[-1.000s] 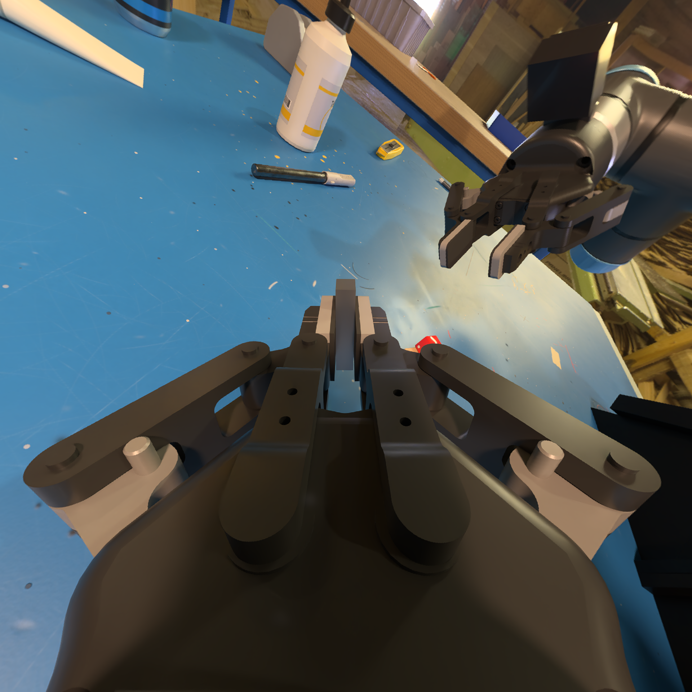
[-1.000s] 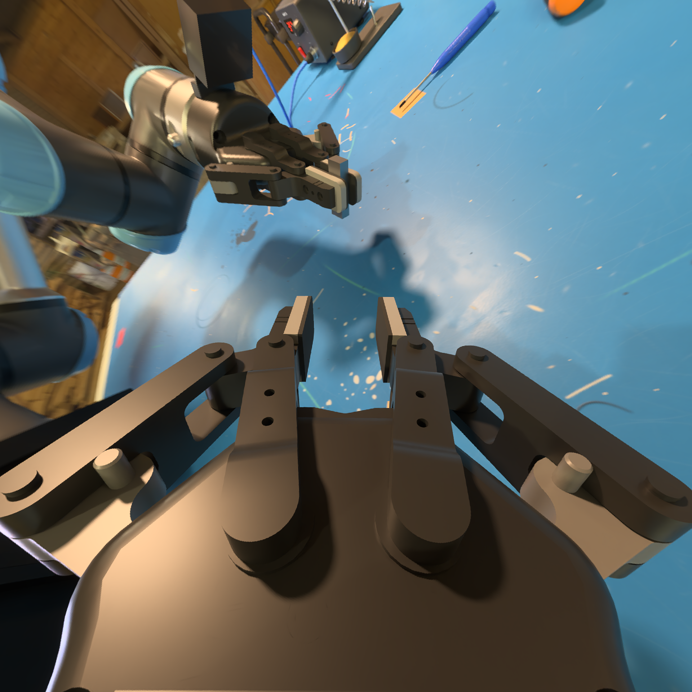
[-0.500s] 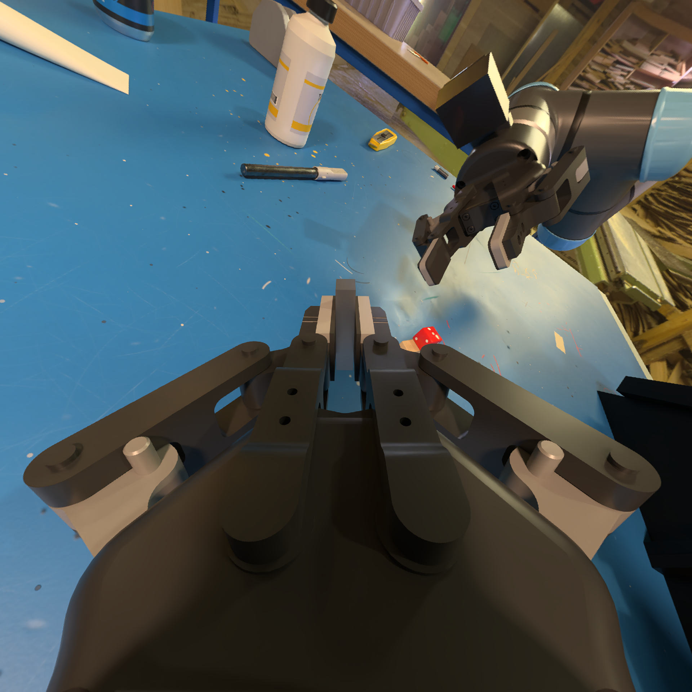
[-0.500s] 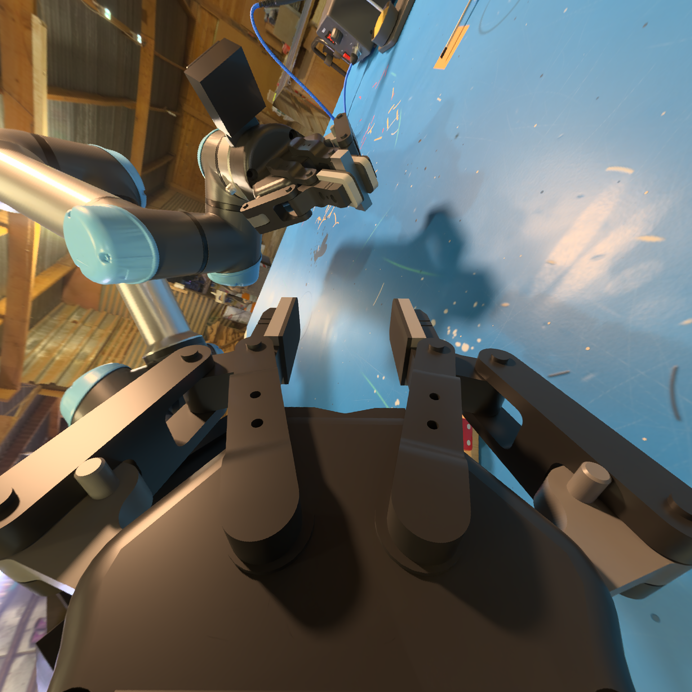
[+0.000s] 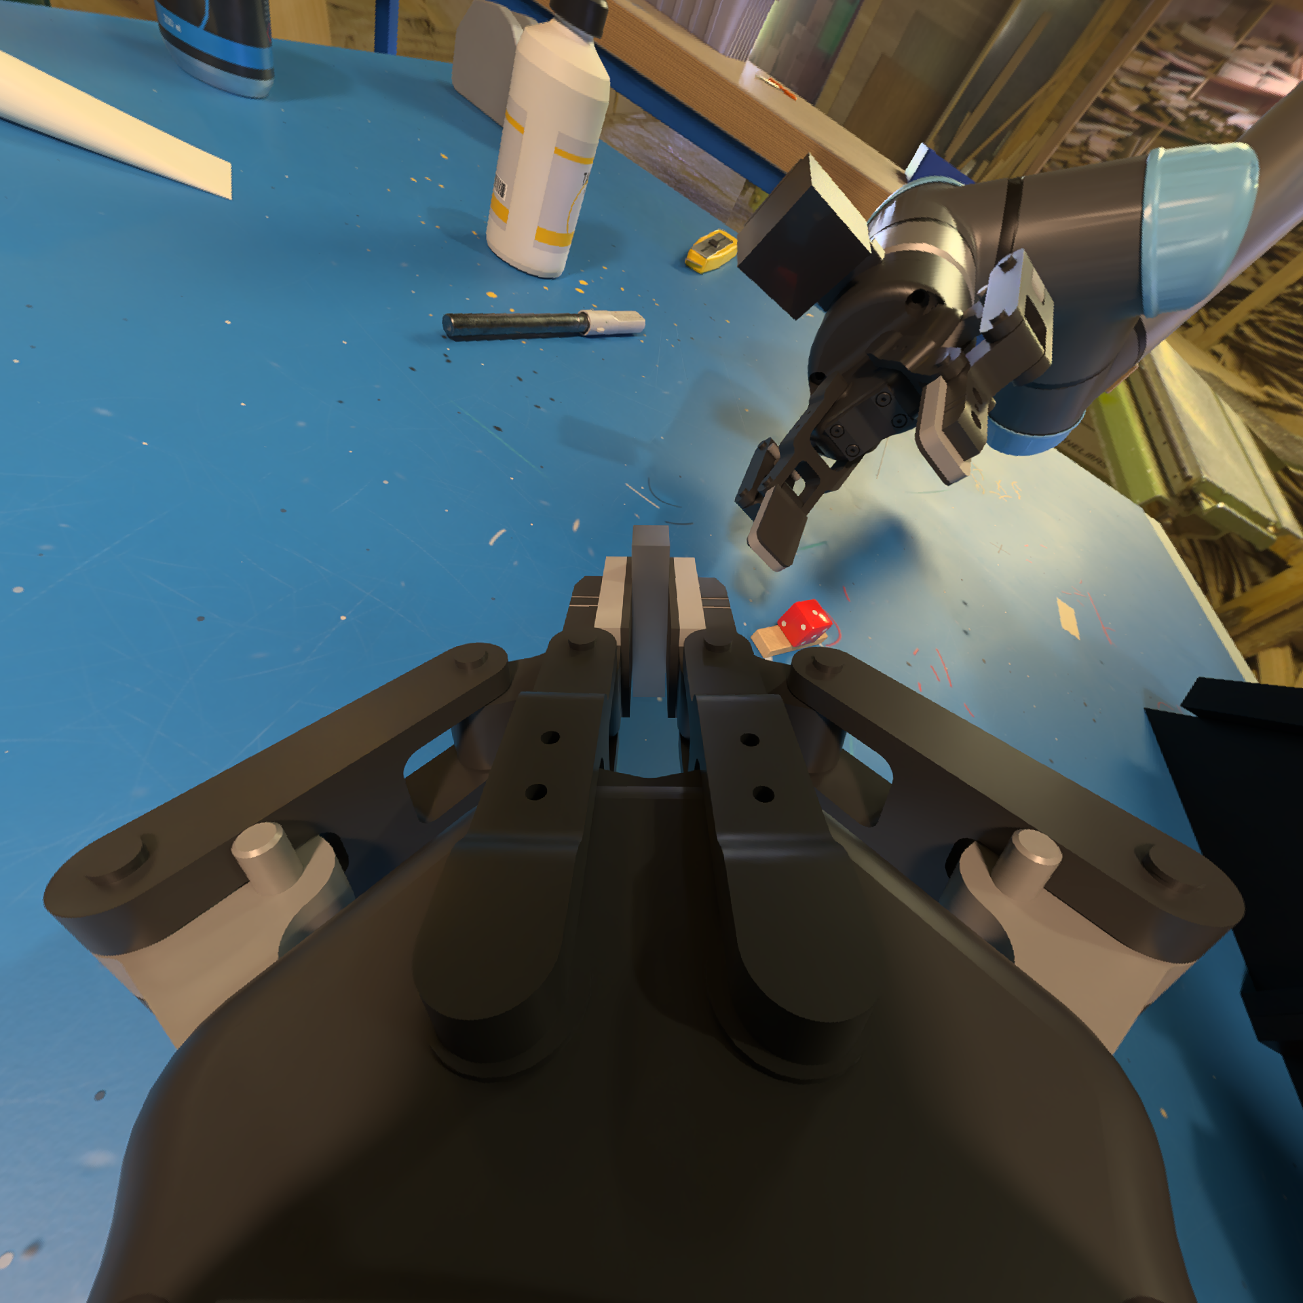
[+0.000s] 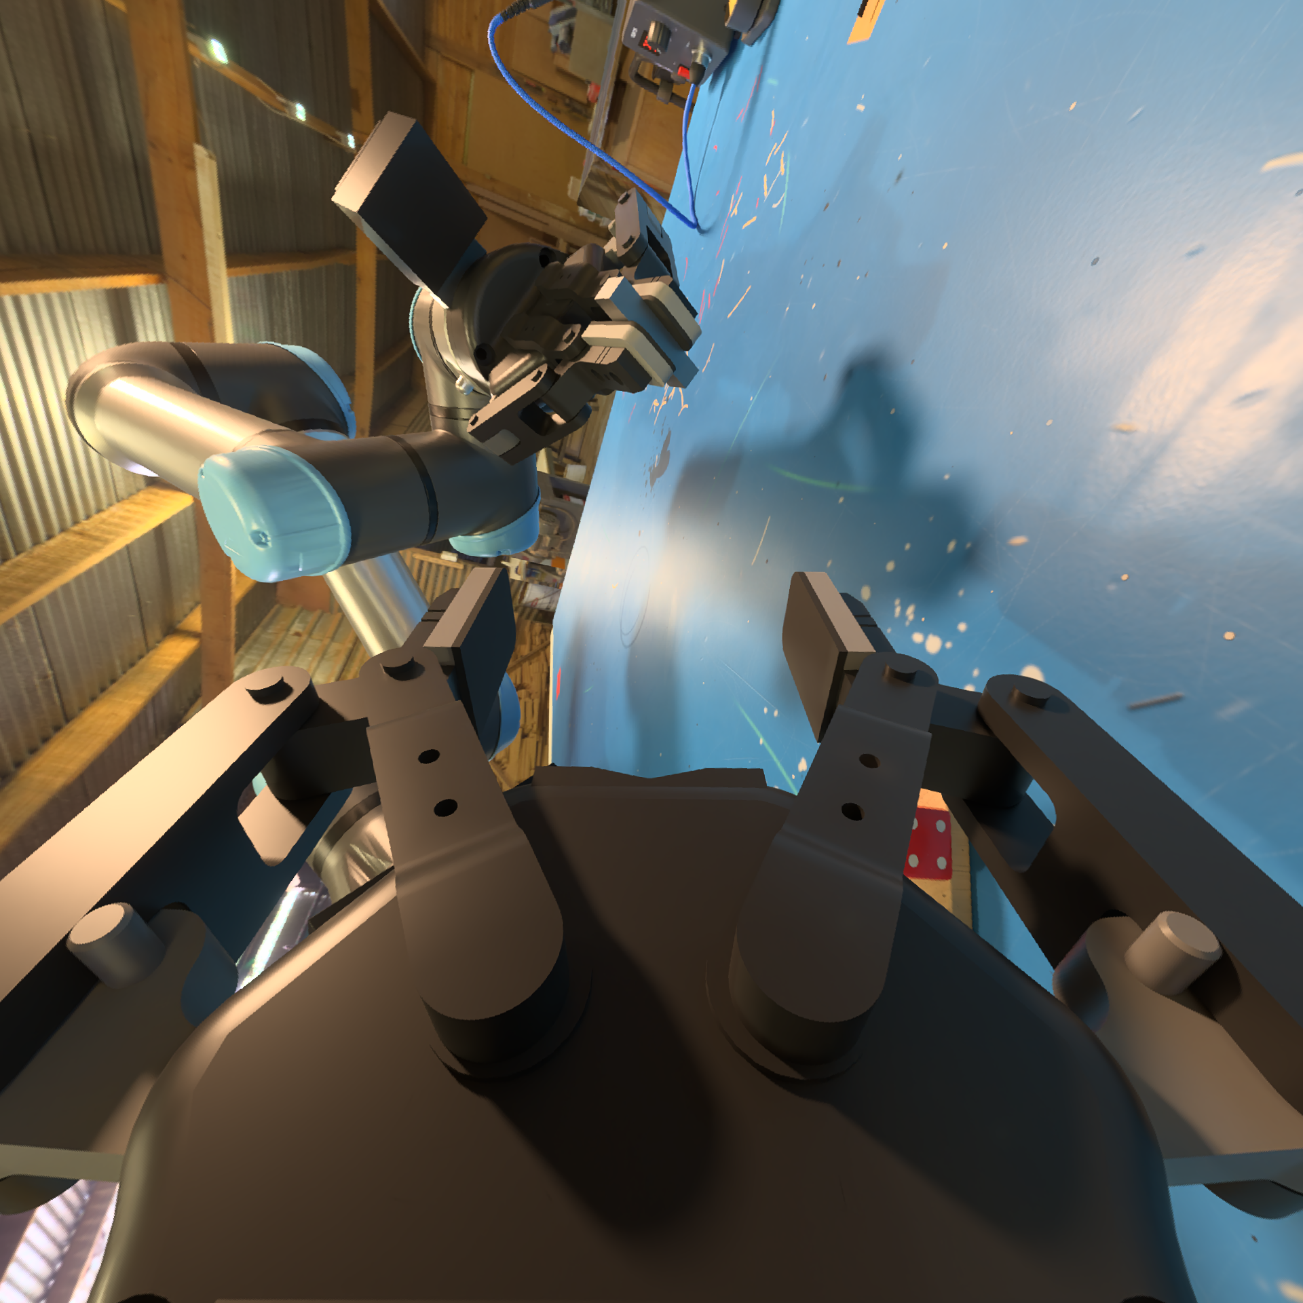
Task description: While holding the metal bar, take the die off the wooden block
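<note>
My left gripper (image 5: 649,599) is shut on a grey metal bar (image 5: 650,620), held above the blue table (image 5: 211,493). A red die (image 5: 804,622) with white dots sits on a small wooden block (image 5: 770,641) just right of my left fingers. My right gripper (image 5: 857,508) hangs open above and beyond the die, rolled onto its side. In the right wrist view my right gripper (image 6: 652,649) is open and empty; the die (image 6: 927,842) on the block (image 6: 948,895) shows low, behind the right finger. The left gripper (image 6: 652,331) with the bar shows farther off.
A white bottle (image 5: 546,151), a black marker (image 5: 539,324) and a small yellow sharpener (image 5: 711,250) lie at the far side. A white tube (image 5: 106,137) lies at the far left. A grey device (image 6: 677,42) with a blue cable stands at the table's edge.
My right gripper has swung over toward the die, rolled onto its side and opened wider. My left gripper keeps hold of the bar; the die and block have come more into view.
</note>
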Motion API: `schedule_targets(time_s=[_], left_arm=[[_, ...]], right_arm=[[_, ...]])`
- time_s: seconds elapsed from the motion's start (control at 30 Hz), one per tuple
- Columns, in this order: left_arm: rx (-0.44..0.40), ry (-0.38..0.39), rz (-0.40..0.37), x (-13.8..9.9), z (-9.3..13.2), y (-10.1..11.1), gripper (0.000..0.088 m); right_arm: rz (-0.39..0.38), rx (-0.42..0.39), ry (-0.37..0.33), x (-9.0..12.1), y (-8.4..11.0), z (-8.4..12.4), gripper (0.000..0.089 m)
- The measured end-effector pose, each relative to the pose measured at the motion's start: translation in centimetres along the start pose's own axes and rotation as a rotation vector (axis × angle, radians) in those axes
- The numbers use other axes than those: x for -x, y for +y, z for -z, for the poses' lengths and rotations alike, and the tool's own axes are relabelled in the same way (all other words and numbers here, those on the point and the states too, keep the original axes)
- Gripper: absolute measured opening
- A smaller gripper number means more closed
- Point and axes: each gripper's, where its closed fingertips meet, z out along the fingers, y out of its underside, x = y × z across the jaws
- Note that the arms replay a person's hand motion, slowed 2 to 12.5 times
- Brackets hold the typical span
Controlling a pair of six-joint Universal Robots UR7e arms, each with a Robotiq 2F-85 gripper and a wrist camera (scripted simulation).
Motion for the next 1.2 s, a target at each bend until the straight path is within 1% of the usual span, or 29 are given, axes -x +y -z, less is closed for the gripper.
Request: schedule_targets(time_s=[0.33, 0.47, 0.63, 0.87, 0.93, 1.03, 1.2], left_arm=[[0.008, -0.008, -0.063, -0.4, 0.1, -0.1, 0.0081], [0.014, -0.019, -0.098, -0.5, 0.1, -0.1, 0.0081], [0.02, -0.032, -0.144, -0.9, 0.1, -0.2, 0.0081], [0.02, -0.052, -0.202, -1.2, 0.2, -0.4, 0.0081], [0.02, -0.058, -0.218, -1.3, 0.2, -0.5, 0.0081], [0.02, -0.066, -0.238, -1.4, 0.3, -0.6, 0.0081], [0.025, -0.078, -0.263, -1.5, 0.3, -0.6, 0.0081]], right_arm=[[-0.062, 0.003, -0.061, 0.0, -0.1, -0.9, 0.0738], [-0.091, 0.005, -0.084, 0.1, -0.2, -1.3, 0.0746], [-0.121, 0.007, -0.11, 0.3, -0.2, -1.7, 0.0744], [-0.136, 0.007, -0.127, 0.5, -0.2, -2.2, 0.0737], [-0.142, 0.004, -0.128, 0.5, -0.2, -2.3, 0.0729], [-0.151, -0.004, -0.131, 0.5, -0.3, -2.3, 0.0694], [-0.161, -0.013, -0.131, 0.2, -0.3, -2.4, 0.0679]])
